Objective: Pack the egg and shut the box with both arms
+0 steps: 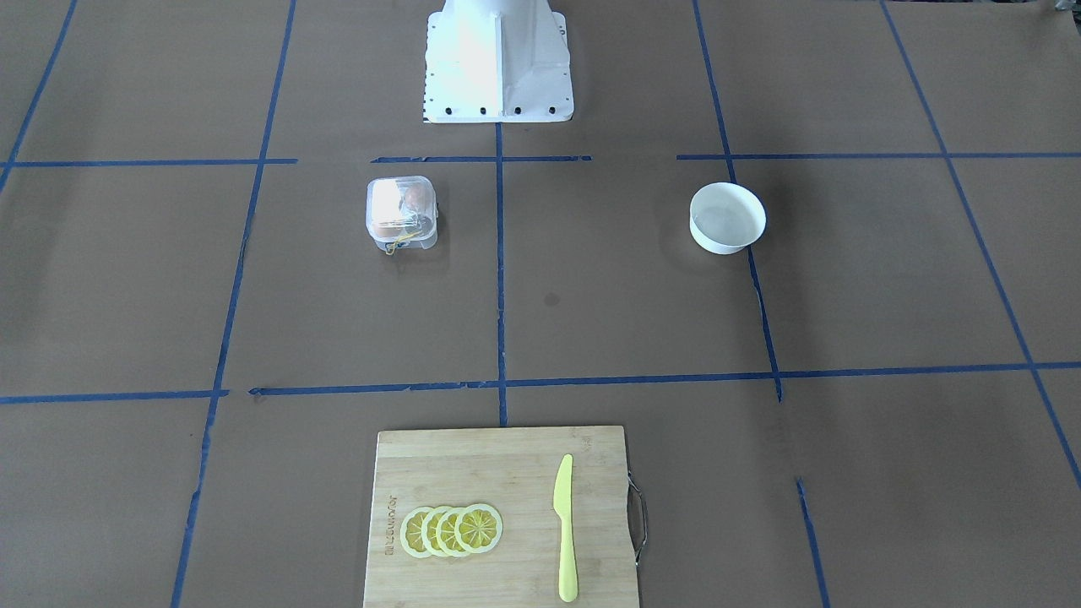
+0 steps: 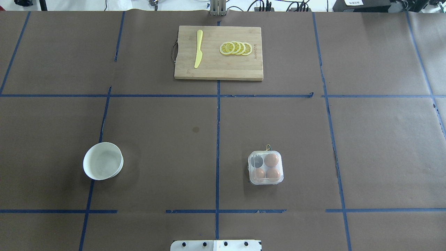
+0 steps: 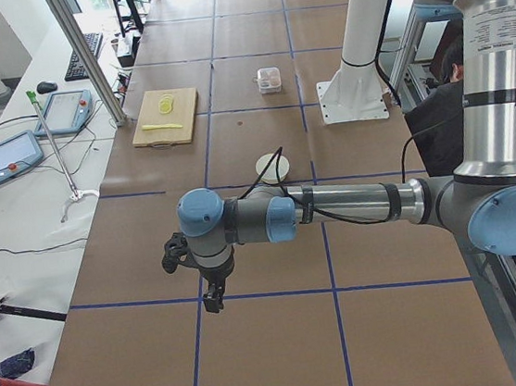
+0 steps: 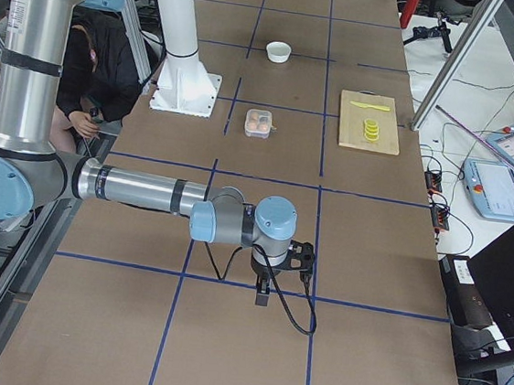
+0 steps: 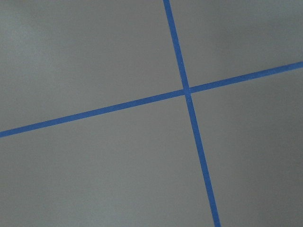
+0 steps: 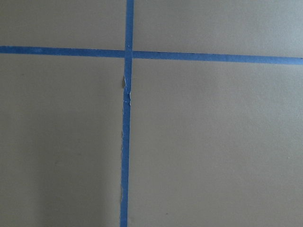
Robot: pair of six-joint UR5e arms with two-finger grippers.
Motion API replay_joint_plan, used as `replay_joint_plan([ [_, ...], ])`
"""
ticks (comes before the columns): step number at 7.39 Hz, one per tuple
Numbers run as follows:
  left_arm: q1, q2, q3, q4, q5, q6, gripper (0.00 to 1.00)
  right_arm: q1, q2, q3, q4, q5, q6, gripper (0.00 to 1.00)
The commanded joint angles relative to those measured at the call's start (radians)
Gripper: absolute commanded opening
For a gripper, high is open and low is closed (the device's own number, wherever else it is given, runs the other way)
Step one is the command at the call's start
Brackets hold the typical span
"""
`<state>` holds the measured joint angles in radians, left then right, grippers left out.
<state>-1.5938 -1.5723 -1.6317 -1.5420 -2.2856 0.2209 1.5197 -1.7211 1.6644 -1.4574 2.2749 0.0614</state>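
The clear four-cup box (image 2: 265, 168) stands on the table right of centre, its lid down over the cups; it also shows in the front view (image 1: 402, 213). Three orange-brown eggs sit in it: one egg (image 2: 271, 160) at the back and two at the front (image 2: 259, 173) (image 2: 273, 173). The fourth cup looks empty. My left gripper (image 3: 213, 300) hangs over bare table far to the left. My right gripper (image 4: 263, 296) hangs over bare table far to the right. Both show only in the side views, so I cannot tell if they are open or shut.
A round white bowl (image 2: 103, 161), empty, stands left of centre. A wooden cutting board (image 2: 212, 69) at the far side carries a yellow knife (image 2: 198, 48) and lemon slices (image 2: 236, 48). The white pedestal base (image 1: 498, 63) stands at the robot's edge.
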Motion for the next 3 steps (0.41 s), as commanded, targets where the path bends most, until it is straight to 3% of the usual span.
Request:
replay_joint_plan([
  [1,0.0,0.0,0.0,-0.001,0.0,0.0,1.0,-0.003,0.0,0.0,0.0,-0.002,0.002,1.0],
  [3,0.0,0.0,0.001,-0.001,0.0,0.0,1.0,-0.009,0.0,-0.002,-0.001,-0.002,0.002,1.0],
])
